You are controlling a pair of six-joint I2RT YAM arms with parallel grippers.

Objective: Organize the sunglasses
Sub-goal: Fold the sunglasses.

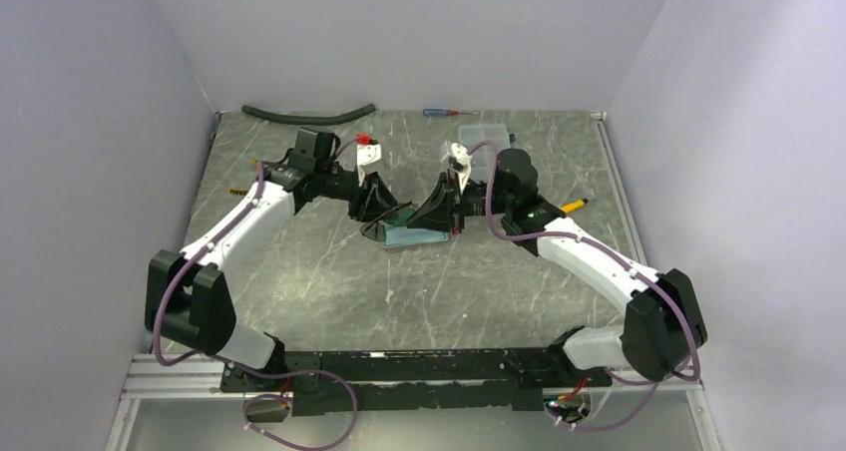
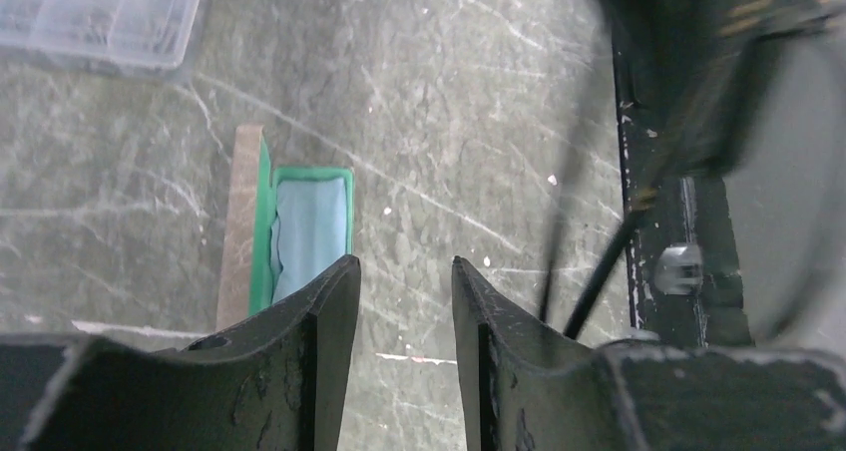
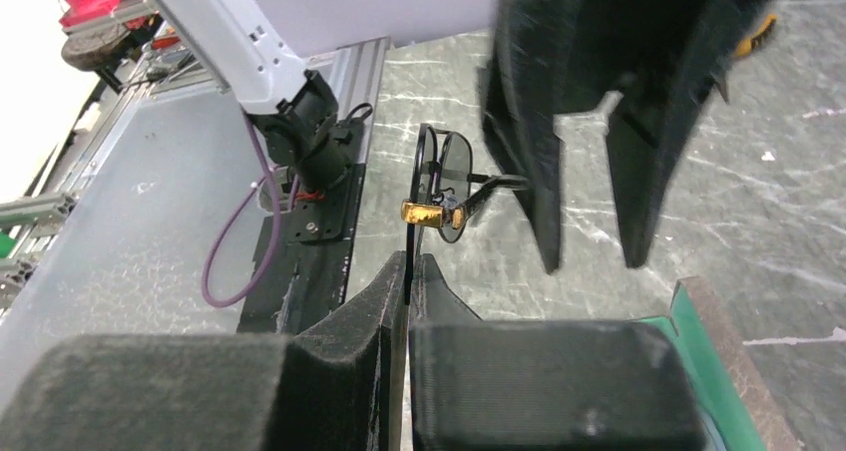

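Case (image 2: pixel 299 231) lies open just beyond the left fingers (image 2: pixel 319 341), which are slightly apart and empty. Right fingers (image 3: pixel 374 321) pinch one thin arm of the sunglasses (image 3: pixel 454 167), held just ahead. They are likely light, springy and fragile, so grip metal, never lenses.

Dark wire sunglasses (image 3: pixel 435 215) flash a gold accent; the case (image 2: pixel 261 222) shows brown outside, green-teal lining; table (image 2: pixel 449 122) marbled grey-green, veined white.
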